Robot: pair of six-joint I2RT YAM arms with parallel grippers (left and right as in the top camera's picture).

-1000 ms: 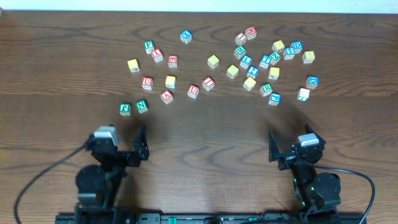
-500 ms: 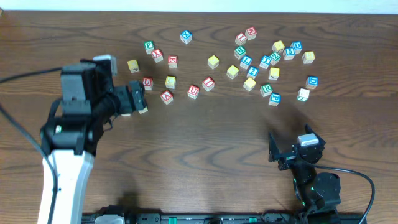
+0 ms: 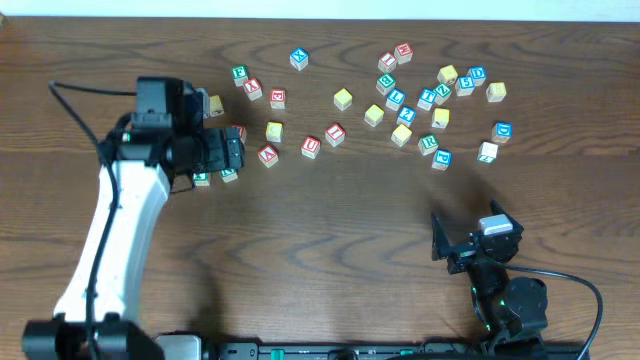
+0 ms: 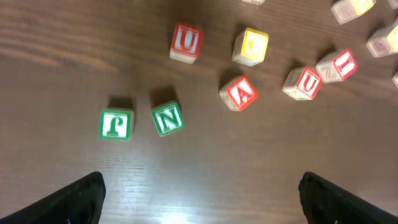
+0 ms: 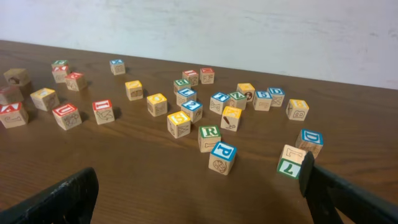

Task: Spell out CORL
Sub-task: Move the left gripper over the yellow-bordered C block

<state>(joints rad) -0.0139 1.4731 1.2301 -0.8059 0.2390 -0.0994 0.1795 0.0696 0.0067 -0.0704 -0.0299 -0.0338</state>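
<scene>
Cubes lie scattered across the far half of the table, none yet in a row, so the word is judged not begun. The bare wood nearer the arms looks like the natural place to build it.

The left gripper hangs above the left cluster with its fingers wide apart and nothing between them. That pose suits a search or an approach, not a carry. In its wrist view the green N cube sits closest below, with a red A cube beyond it. The yellow C cube stands further ahead, upright, just beside a red U cube but apart from it. As the first letter, lying on this arm's side, the C cube is the likely target. There is room around it for open fingers to drop over it.

The right gripper hangs raised near the table's front edge, fingers apart and empty, probably parked to leave the left arm room. The green R cube stands in the right cluster just behind a blue P cube, near enough to crowd a grasp. A blue cube that reads as the L cube sits deeper in that cluster. I cannot tell which yellow cube bears the O.
</scene>
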